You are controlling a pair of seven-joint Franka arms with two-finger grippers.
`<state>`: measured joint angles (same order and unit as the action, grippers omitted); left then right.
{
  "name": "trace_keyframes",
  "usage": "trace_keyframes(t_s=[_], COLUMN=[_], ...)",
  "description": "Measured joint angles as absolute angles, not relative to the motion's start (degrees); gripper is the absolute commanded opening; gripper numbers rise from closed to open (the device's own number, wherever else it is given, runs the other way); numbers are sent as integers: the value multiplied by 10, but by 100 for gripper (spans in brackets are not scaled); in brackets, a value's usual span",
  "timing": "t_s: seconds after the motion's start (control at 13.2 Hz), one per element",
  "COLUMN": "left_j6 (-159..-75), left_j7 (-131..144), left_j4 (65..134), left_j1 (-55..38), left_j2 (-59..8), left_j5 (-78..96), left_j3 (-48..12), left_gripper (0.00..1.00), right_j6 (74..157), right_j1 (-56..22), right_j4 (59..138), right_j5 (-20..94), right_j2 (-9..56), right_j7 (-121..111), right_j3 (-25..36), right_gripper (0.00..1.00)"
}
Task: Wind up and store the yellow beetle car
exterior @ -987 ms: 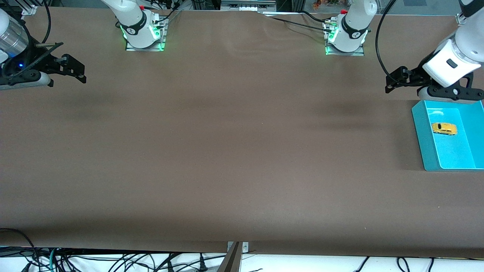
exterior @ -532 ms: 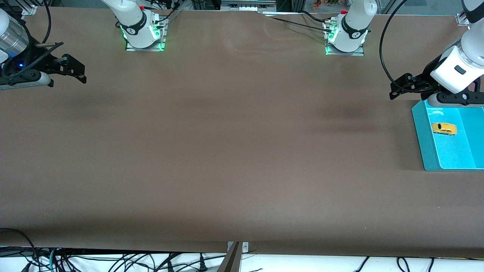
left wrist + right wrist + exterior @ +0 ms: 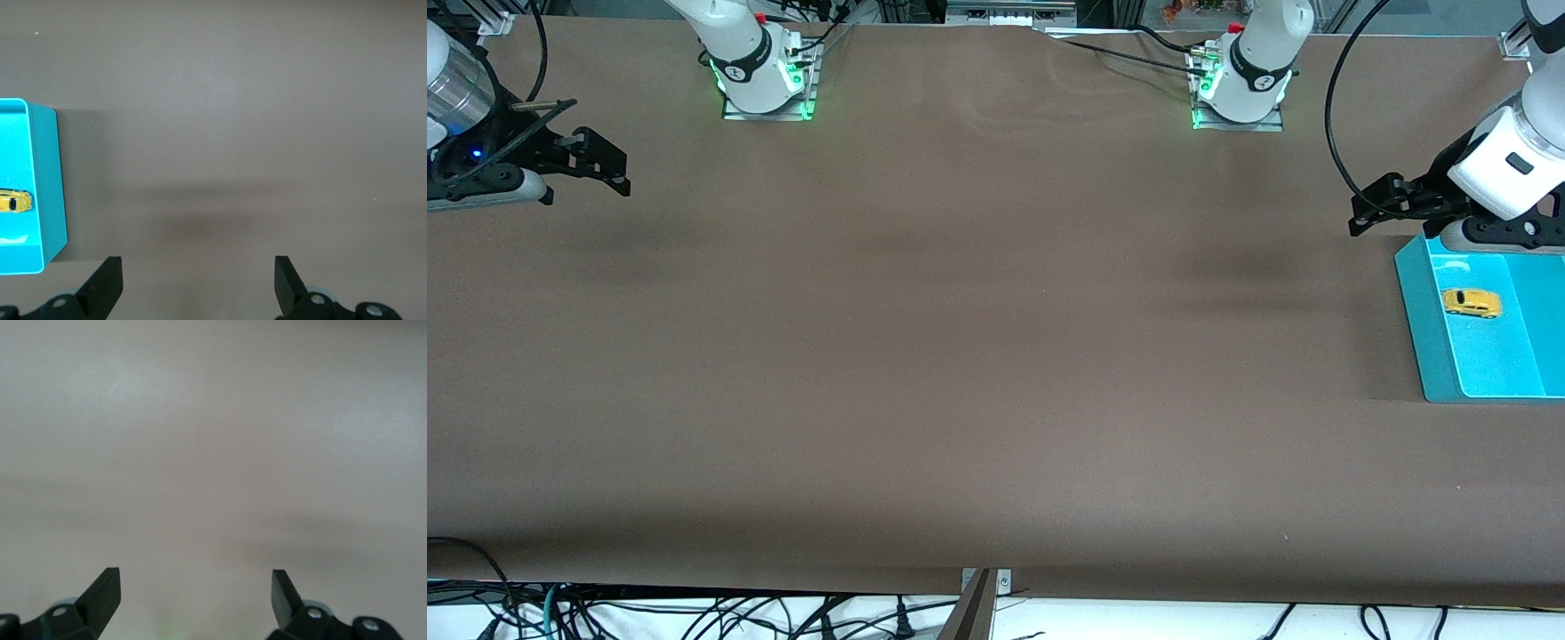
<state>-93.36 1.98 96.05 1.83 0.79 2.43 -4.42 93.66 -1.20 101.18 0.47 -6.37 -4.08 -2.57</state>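
Count of one yellow beetle car (image 3: 1472,303) lying in one teal tray (image 3: 1416,307) at the left arm's end of the bench (image 3: 960,356), left gripper (image 3: 1368,206) just beside the tray's rim, jaws wide apart and empty, right gripper (image 3: 600,164) well apart from the tray over bare bench, jaws spread, holding nothing

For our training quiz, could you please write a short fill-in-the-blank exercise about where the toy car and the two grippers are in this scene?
1. The yellow beetle car lies inside the ____ bin at the left arm's end of the table.
2. The left gripper hangs over bare table beside the bin with its jaws ____.
3. The right gripper, waiting at the right arm's end of the table, holds ____.

Missing words: turquoise; open; nothing
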Motion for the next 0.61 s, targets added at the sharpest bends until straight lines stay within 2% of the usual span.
trace_keyframes(t_s=[0.61], left_j6=[-918], left_j7=[-6], left_j4=[958], left_j1=[24], left_j2=[5], left_j5=[7], left_j3=[-45], left_gripper=[100], right_j6=[937], right_j1=[-12], right_j4=[1012], right_j5=[5], right_j2=[-64], right_j7=[-41], right_j3=[-26], right_gripper=[100])
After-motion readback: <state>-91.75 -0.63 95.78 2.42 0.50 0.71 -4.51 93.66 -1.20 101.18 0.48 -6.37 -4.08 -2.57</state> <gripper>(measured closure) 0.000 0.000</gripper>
